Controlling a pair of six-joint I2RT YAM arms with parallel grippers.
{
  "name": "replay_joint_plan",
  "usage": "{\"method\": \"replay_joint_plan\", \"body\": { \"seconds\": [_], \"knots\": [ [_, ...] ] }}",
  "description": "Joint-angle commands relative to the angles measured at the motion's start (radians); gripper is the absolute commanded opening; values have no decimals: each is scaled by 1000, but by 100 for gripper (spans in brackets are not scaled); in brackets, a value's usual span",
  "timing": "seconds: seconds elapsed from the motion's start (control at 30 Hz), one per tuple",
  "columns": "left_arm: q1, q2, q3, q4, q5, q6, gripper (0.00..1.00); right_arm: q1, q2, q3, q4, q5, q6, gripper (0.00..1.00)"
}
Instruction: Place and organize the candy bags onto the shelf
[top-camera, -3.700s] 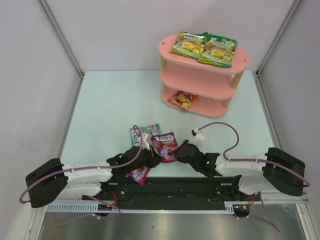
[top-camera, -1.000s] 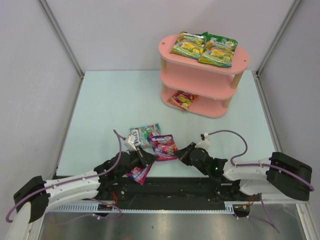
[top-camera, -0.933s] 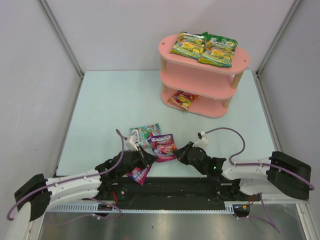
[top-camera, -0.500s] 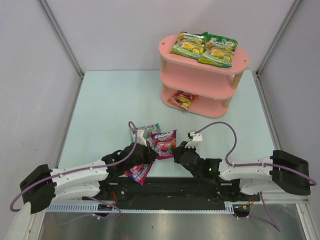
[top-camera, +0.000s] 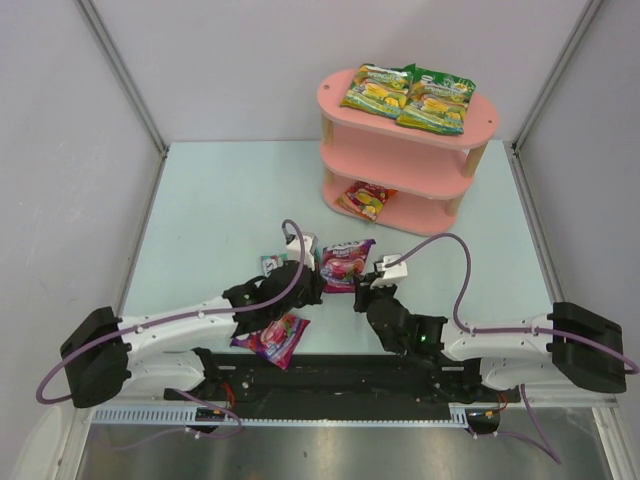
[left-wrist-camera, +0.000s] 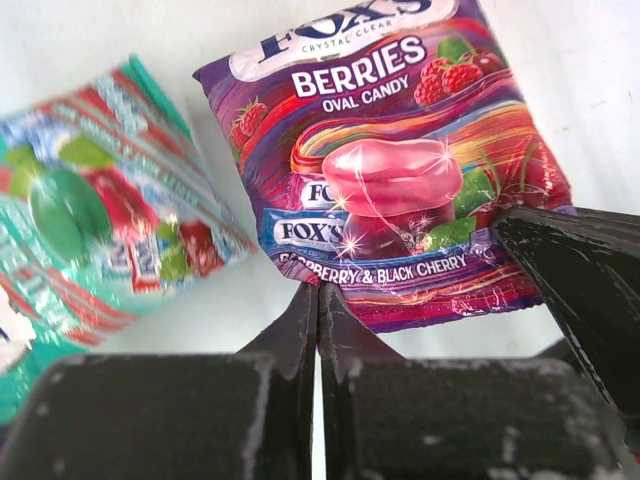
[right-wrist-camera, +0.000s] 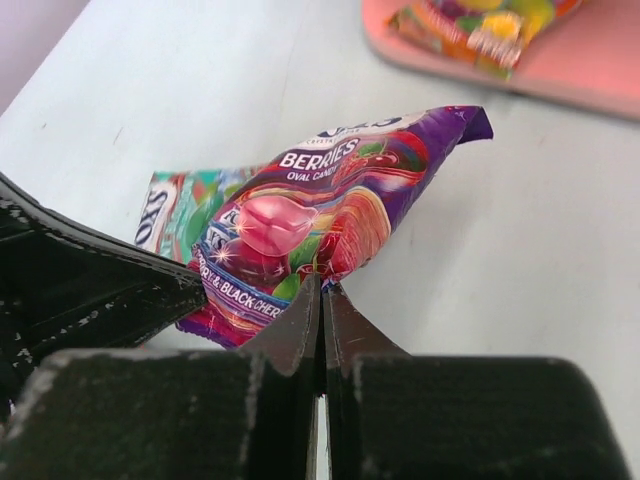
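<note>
Both shut tight, the right gripper (right-wrist-camera: 320, 285) seemingly nips the purple berries bag (right-wrist-camera: 300, 215) while the left gripper (left-wrist-camera: 318, 292) props it for shelving.

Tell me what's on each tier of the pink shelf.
Top board: two green-yellow candy bags side by side. Bottom board: one orange-red bag at its left end. Middle board: mostly hidden under the top board.

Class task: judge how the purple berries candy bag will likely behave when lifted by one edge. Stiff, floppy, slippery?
Probably floppy: the purple berries bag bulges and bends rather than lying flat. Likely slippery: its glossy film shows glare spots. Seemingly light: the left gripper and right gripper, pinching only its lower edge, hold it tilted up.
</note>
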Motion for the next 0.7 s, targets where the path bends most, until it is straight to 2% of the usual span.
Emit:
{"method": "replay_joint_plan", "body": {
  "seconds": [0.0,0.13,0.47,0.67],
  "knots": [
    [-6,36,127,54,-52,94,0,-27,3,35,236,62,-223,0],
    [-5,53,183,48,-71,138,0,-55,15,35,346,36,-382,0],
    [21,56,312,56,-89,224,0,-159,47,43,622,-61,-605,0],
    [90,107,384,91,-23,261,0,-236,77,104,601,-127,-598,0]
  ]
}}
